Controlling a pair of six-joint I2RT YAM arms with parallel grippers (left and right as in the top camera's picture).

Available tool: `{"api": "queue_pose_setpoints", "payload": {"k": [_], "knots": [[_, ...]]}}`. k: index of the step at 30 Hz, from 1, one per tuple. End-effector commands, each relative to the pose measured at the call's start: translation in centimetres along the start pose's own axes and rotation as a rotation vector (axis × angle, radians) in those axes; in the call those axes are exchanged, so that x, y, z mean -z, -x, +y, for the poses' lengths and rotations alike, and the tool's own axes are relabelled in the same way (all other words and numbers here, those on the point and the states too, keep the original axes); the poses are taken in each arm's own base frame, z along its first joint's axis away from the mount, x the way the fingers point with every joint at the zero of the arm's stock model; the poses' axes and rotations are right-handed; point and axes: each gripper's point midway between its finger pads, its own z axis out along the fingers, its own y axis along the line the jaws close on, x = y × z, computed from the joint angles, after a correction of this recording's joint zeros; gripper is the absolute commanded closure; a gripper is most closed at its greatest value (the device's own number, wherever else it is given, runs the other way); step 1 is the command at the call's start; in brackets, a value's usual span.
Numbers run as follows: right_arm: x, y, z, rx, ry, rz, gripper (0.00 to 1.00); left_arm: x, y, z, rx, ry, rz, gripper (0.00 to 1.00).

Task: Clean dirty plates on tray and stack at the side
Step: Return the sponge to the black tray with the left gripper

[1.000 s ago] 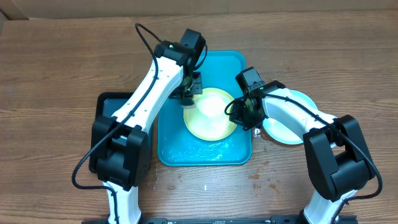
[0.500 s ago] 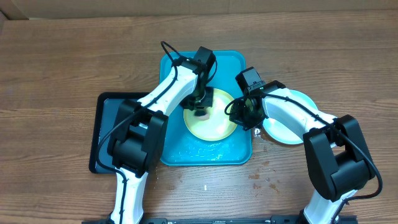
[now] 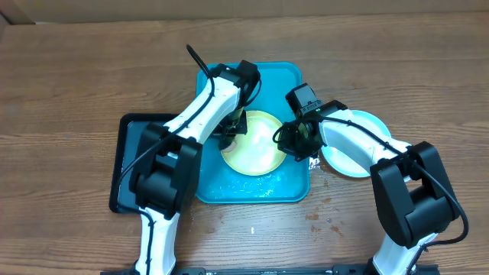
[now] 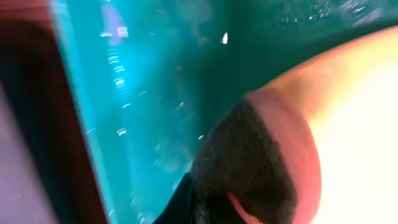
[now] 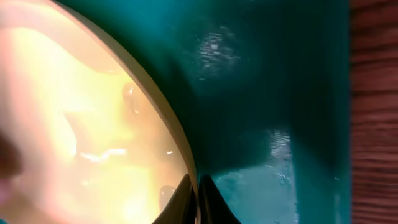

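Observation:
A plate with a yellow-green rim and a white centre lies in the turquoise tray. My right gripper is shut on the plate's right rim; in the right wrist view the fingertips pinch the rim of the plate from both sides. My left gripper is shut on a sponge, dark with a pink layer, and presses it against the left edge of the plate. A light blue plate rests on the table to the right of the tray, partly under my right arm.
A black tray lies left of the turquoise one, partly under my left arm. The floor of the turquoise tray is wet and shiny in front of the plate. Brown wooden table surrounds everything.
My left gripper swept with the sponge from the plate's far left edge rightwards over the plate, then came back to its left edge. The right gripper kept its hold on the rim.

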Motion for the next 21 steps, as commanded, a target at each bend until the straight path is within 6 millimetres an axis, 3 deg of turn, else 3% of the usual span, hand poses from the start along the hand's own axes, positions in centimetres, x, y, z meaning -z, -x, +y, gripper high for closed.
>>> {"api": "queue_pose_setpoints", "payload": {"k": [1, 2, 3, 5, 7, 10, 13, 15, 21], "knots": [[0.1, 1.2, -2.3, -0.032, -0.085, -0.048, 0.96, 7.4, 2.3, 3.0, 0.112, -0.076, -0.173, 0.96], [0.1, 1.2, -2.3, -0.032, -0.086, -0.047, 0.96, 8.8, 2.2, 3.1, 0.123, -0.121, -0.192, 0.96], [0.1, 1.2, -2.4, -0.032, -0.088, -0.045, 0.96, 11.8, 1.6, 3.8, 0.145, -0.205, -0.232, 0.96], [0.1, 1.1, -2.4, -0.028, -0.090, -0.042, 0.96, 14.3, 0.9, 5.4, 0.168, -0.244, -0.269, 0.96], [0.1, 1.1, -2.4, -0.018, -0.090, -0.041, 0.96, 16.2, 0.0, 8.0, 0.205, -0.224, -0.310, 0.96], [0.1, 1.1, -2.4, 0.001, -0.090, -0.042, 0.96, 17.2, -1.4, 11.7, 0.254, -0.138, -0.328, 0.96], [0.1, 1.2, -2.3, 0.039, -0.088, -0.043, 0.96, 16.1, -2.6, 14.7, 0.309, -0.030, -0.282, 0.96], [0.1, 1.2, -2.3, 0.072, -0.088, -0.042, 0.96, 14.5, -3.2, 15.6, 0.335, 0.003, -0.231, 0.96], [0.1, 0.7, -2.8, 0.123, -0.105, -0.016, 0.96, 6.5, -4.3, 16.7, 0.409, 0.042, -0.111, 0.92]]}}
